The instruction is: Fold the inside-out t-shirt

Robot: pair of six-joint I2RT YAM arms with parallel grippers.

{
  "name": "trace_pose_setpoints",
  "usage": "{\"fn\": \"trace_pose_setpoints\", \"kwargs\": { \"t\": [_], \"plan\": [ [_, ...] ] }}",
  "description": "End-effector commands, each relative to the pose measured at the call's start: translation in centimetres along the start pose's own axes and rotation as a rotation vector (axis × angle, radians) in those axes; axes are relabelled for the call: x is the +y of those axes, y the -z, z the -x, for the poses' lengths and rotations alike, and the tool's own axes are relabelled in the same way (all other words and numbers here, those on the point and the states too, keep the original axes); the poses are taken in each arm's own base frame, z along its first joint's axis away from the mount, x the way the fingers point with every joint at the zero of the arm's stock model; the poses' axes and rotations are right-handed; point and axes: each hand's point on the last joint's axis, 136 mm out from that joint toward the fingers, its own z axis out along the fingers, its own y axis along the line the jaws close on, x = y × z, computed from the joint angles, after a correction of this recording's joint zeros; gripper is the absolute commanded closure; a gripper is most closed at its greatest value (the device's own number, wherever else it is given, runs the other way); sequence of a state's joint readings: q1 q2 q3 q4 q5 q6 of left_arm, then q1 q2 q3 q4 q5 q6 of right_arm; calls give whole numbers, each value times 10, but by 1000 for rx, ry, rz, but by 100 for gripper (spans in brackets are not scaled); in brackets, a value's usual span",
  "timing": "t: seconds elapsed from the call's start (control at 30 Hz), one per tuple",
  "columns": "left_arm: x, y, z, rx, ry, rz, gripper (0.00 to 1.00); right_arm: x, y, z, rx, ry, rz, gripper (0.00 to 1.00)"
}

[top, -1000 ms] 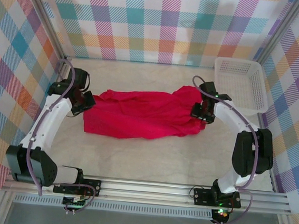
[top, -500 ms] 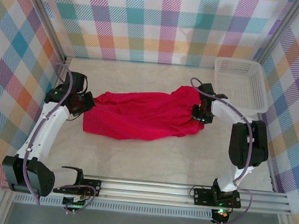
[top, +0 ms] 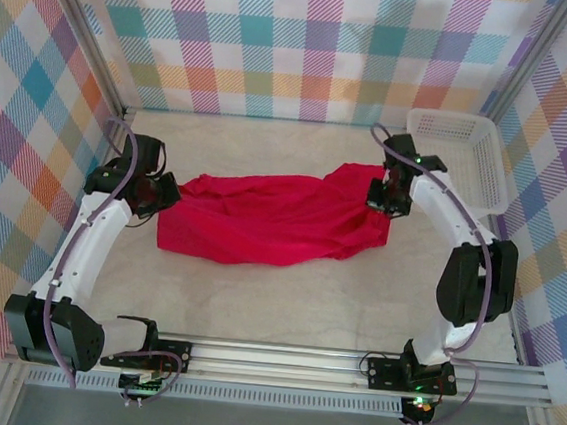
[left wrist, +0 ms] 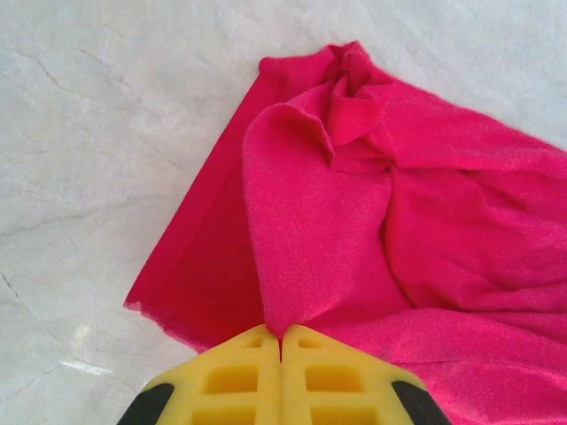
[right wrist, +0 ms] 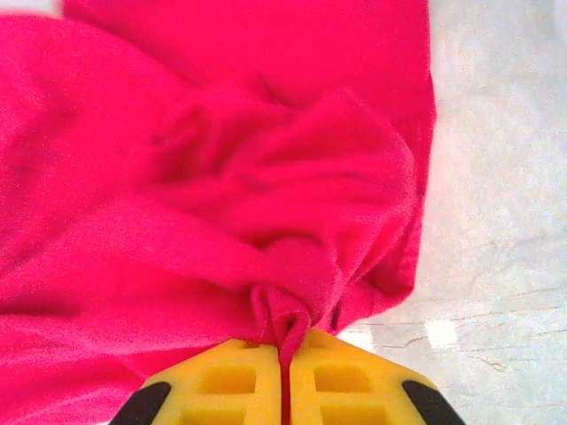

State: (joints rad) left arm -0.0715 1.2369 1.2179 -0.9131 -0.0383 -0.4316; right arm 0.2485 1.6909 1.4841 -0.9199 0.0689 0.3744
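Toward the left edge of the pale marbled table (top: 286, 293): left gripper (top: 168, 193), yellow pads (left wrist: 310, 356) pressed shut on a pinch of the plain, bright red, crumpled cloth t-shirt (top: 273, 217). Stretched as a wrinkled band across the table's middle, left to right between the two arms. At its right end: right gripper (top: 384, 203), jaws closed on a bunched fold of the red cloth. In the far right corner, apart from the shirt: white plastic mesh basket (top: 450, 115).

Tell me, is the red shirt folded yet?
Not folded: the t-shirt lies stretched out and rumpled, with the left hand and right hand each pinching one end.
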Motion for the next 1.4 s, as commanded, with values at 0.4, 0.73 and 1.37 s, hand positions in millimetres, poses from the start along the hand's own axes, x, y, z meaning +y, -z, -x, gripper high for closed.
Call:
{"fn": "trace_pose_setpoints", "kwargs": {
  "t": [0.4,0.73,1.37],
  "plan": [
    [-13,-11,-3,29,5,-56,100,27,2,0,8,33,160,100],
    [-47,58,84,-218,-34,-120,100,63,182,94,-506,-3,332,100],
    [-55,406,177,-1170,-59,-416,100,49,551,58,-1382,71,617,100]
  ]
}}
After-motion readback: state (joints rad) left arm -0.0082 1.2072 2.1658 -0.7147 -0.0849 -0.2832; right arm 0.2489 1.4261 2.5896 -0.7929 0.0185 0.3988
